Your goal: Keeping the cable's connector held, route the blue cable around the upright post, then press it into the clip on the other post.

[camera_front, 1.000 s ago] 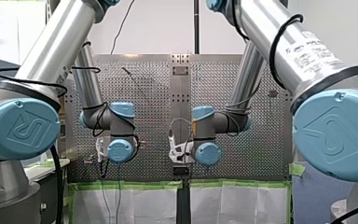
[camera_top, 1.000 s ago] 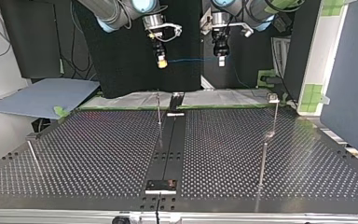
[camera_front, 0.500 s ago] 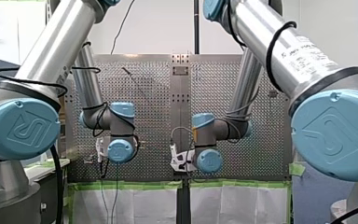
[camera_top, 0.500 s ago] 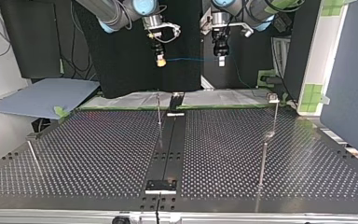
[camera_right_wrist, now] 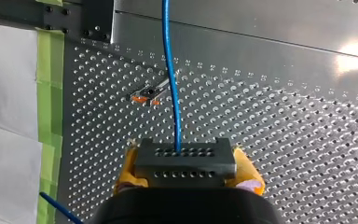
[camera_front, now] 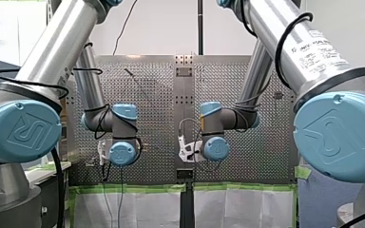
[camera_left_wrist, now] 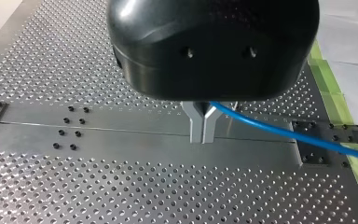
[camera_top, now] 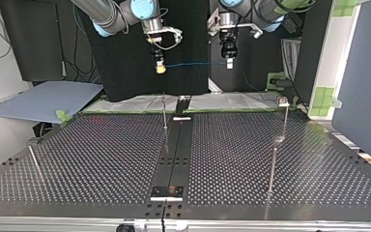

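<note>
Operator: Wrists first, front view. My left arm's blue-capped wrist (camera_front: 119, 153) and my right arm's blue-capped wrist (camera_front: 215, 148) hang at about the same height over the perforated metal table (camera_front: 152, 95). The fingers are hidden behind them, so no grip reading from here.

Checker: Top view?

Operator: My right gripper (camera_top: 160, 70), yellow at its tip, and my left gripper (camera_top: 229, 63) are both high above the table and well apart. The thin blue cable (camera_top: 193, 63) spans between them, long axis crosswise and nearly level. The slim upright metal post (camera_top: 164, 113) near the middle stands below that span, nearer my right gripper. A second thin post with a small head (camera_top: 284, 102) stands at this view's right, out past my left gripper. The head is too small to say whether it is the clip.

Checker: Left wrist view?

Operator: Metal fingers (camera_left_wrist: 196, 124) are pressed together on the cable, which leaves sideways.

Checker: Right wrist view?

Operator: The gripper with the dark perforated block holds the blue cable, which runs straight ahead from it. A small orange-marked fitting (camera_right_wrist: 147, 96) sits just beside the cable's line, lower down. I cannot tell which post it belongs to.

Checker: Judgement?

Operator: The span probably has to come down to post height before any wrap.
</note>
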Action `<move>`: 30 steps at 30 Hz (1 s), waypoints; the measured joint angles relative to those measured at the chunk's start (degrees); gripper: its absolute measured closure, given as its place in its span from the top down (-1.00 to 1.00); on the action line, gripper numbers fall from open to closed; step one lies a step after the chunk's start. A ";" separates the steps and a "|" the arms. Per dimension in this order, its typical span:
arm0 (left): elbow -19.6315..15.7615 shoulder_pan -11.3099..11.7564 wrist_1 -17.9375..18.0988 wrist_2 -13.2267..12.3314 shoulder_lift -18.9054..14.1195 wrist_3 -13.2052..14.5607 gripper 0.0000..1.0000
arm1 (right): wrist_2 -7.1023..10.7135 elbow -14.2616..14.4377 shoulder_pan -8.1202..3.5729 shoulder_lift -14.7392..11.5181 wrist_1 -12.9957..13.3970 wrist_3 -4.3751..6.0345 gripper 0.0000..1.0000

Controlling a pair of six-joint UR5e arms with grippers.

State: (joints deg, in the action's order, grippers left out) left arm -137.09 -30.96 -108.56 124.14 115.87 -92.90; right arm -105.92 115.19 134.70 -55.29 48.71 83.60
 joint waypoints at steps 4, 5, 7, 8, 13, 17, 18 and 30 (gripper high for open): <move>0.00 0.00 0.00 0.00 0.00 0.00 -1.00 | 0.00 0.00 -0.01 -0.03 -0.15 0.00 -1.00; 0.00 0.00 0.00 0.00 0.00 0.00 -1.00 | 0.00 0.00 -0.01 -0.04 -0.17 0.00 -1.00; -0.02 -0.03 -0.06 0.07 -0.07 -0.06 -1.00 | 0.00 0.00 -0.01 -0.04 -0.18 0.00 -1.00; -0.02 -0.08 -0.23 0.24 -0.24 -0.23 -1.00 | 0.03 0.07 0.06 -0.14 -0.26 -0.08 -1.00; 0.06 0.08 -2.03 1.83 -2.05 -2.05 -1.00 | 0.65 0.12 0.40 -1.56 -1.29 0.28 -1.00; 0.07 0.88 -3.93 1.46 -3.94 -3.95 -1.00 | 2.01 -0.78 0.33 -3.26 -2.04 1.56 -1.00; 0.08 1.26 -4.49 1.21 -4.49 -4.49 -1.00 | 2.36 -1.09 0.28 -3.64 -2.32 1.91 -1.00; 3.27 7.04 -10.54 -3.81 -10.53 -7.13 -1.00 | 8.10 -6.75 -0.51 -9.42 -7.90 4.43 -1.00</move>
State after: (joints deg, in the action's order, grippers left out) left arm -133.81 -23.92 -119.10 120.33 105.34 -100.03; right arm -97.81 108.44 134.19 -64.70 40.82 88.03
